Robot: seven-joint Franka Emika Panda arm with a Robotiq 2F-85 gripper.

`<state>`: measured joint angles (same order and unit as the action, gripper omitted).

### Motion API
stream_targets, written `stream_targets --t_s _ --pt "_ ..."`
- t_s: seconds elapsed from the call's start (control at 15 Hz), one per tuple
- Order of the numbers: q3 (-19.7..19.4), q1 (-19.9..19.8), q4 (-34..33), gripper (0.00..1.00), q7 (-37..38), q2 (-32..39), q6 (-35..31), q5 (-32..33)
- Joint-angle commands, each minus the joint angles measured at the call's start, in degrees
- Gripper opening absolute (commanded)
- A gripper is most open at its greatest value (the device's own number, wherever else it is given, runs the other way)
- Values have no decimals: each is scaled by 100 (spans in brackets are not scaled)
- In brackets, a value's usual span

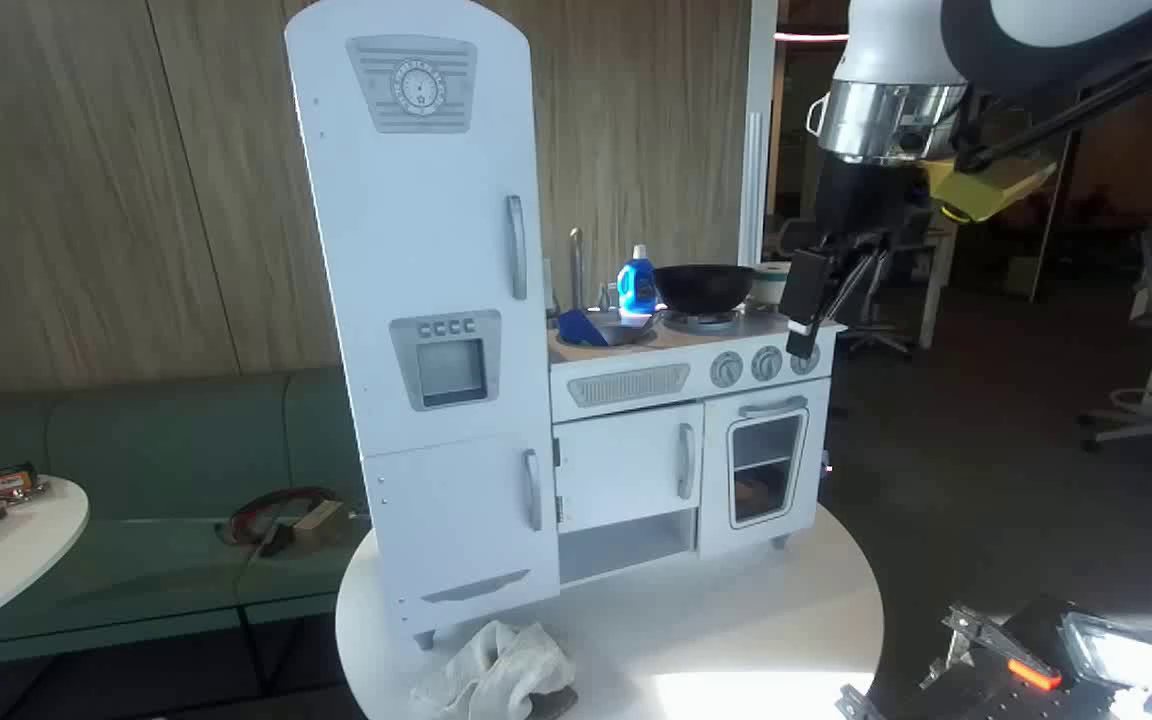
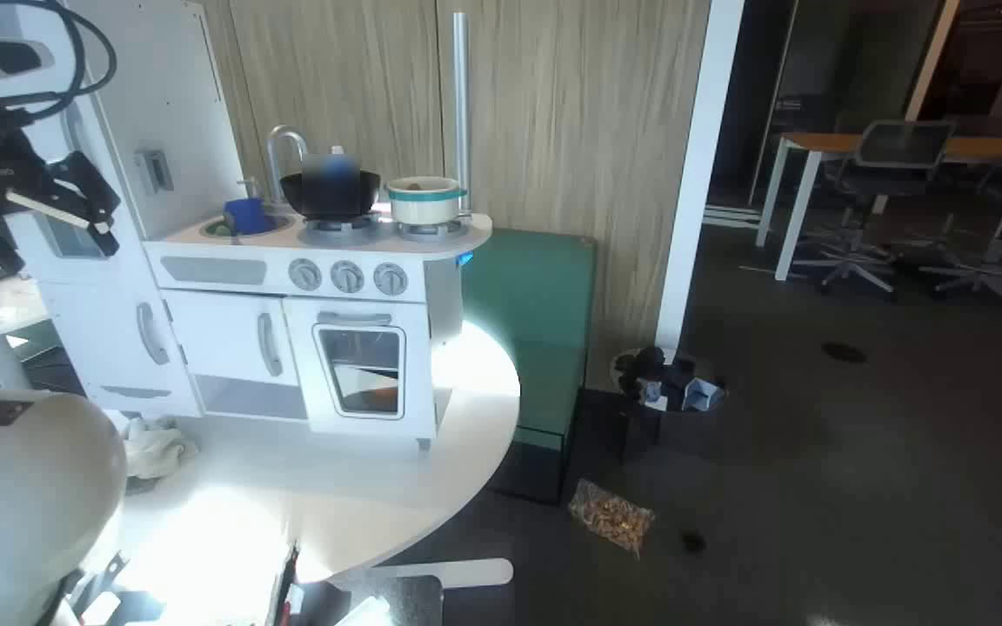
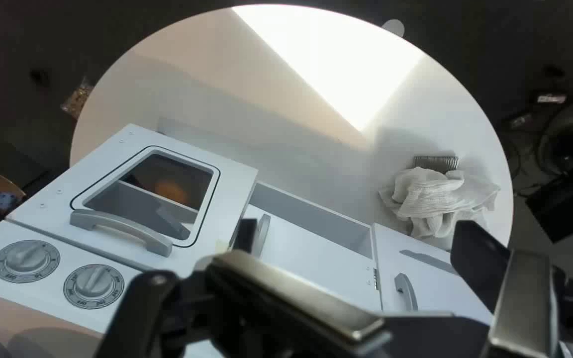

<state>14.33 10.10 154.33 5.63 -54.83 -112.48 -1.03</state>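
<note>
Wrist view: the jaws of the gripper (image 3: 358,243) are held apart, nothing gripped, before the toy kitchen (image 3: 311,251) on the round table (image 3: 246,114). Should clearance be misjudged, the oven handle (image 3: 123,226) may be struck and the toy kitchen jolted. An orange shape (image 3: 169,191) behind the oven window (image 3: 137,211) cannot be identified.

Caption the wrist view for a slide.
Open, empty gripper before a white toy kitchen, oven door shut, a crumpled cloth lying on the partly sunlit round table.
</note>
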Motion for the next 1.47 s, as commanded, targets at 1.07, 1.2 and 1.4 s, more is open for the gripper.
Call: stream_targets --t_s 1.07,1.2,1.4 --pt "-2 -539 -161 100 306 0 -235 612" --pt "-163 -864 -237 100 380 -96 -353 1091" --pt "-392 -1498 -489 100 536 -1 -534 1747"
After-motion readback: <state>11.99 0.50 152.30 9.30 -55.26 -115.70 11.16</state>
